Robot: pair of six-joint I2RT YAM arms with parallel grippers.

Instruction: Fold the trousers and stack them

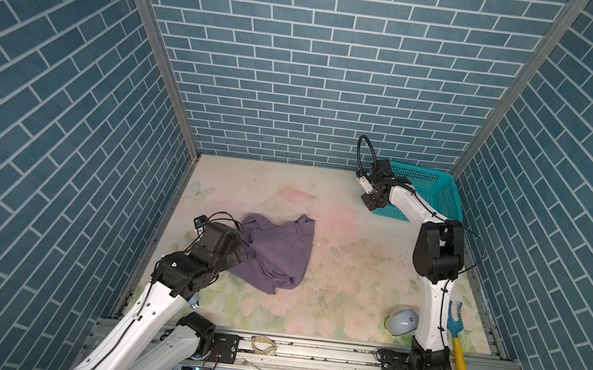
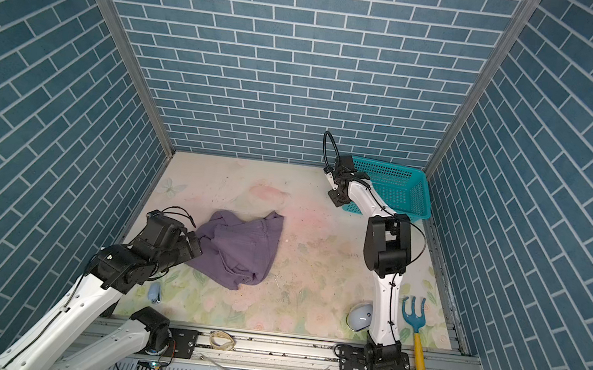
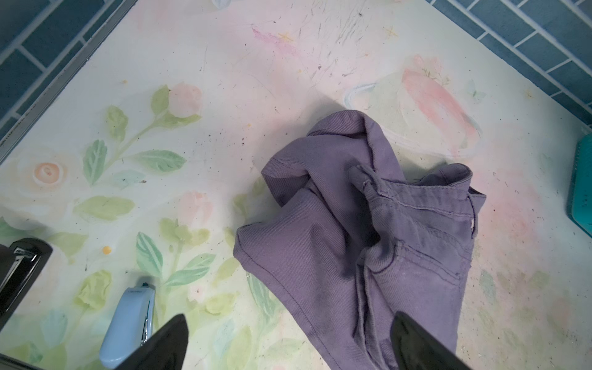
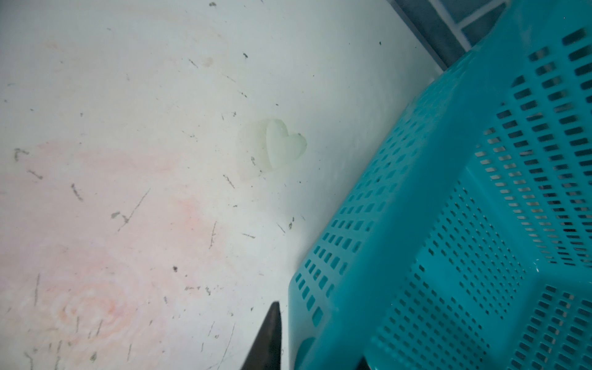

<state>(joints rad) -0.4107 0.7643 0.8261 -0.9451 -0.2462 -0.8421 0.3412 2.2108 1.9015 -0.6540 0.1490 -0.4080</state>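
The dusty-purple trousers (image 1: pixel 276 252) (image 2: pixel 238 247) lie crumpled in a heap on the floral table, left of centre. My left gripper (image 1: pixel 241 252) (image 3: pixel 290 320) hovers open at the heap's left edge. One of its fingers is above the fabric (image 3: pixel 368 224) and the other above bare table. My right gripper (image 1: pixel 389 172) (image 4: pixel 320 331) is at the back right, closed on the near-left corner of the teal basket (image 1: pixel 423 192) (image 4: pixel 448 224). One finger is outside the basket wall and the other just inside it, mostly hidden.
A light-blue stapler (image 3: pixel 128 320) (image 2: pixel 154 293) lies beside the left arm. A pale computer mouse (image 1: pixel 403 321) and a blue hand rake with a yellow handle (image 1: pixel 455 325) lie at the front right. Brick-patterned walls close in three sides.
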